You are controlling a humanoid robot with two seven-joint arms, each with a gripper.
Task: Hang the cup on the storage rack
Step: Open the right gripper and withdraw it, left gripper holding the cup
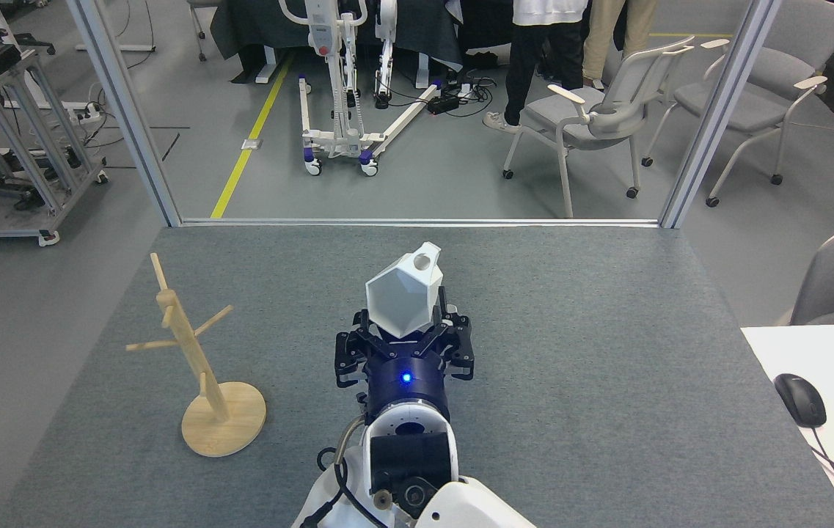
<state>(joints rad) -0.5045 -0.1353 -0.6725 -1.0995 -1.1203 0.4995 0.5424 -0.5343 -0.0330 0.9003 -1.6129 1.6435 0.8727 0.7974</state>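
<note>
A dark, blue-lit end effector (403, 339) at the tip of a white arm entering from the bottom edge grips one white faceted cup (403, 297) by its narrow base, fingers clamped around it. It cannot be told which arm this is. The cup hangs above the grey felt-textured bench (607, 367), its hexagonal rim toward the camera and its small pierced tab on the upper far side. Well apart on the left stands one light wooden mug tree (196, 359), a slim leaning post with angled pegs on a round flat base.
</note>
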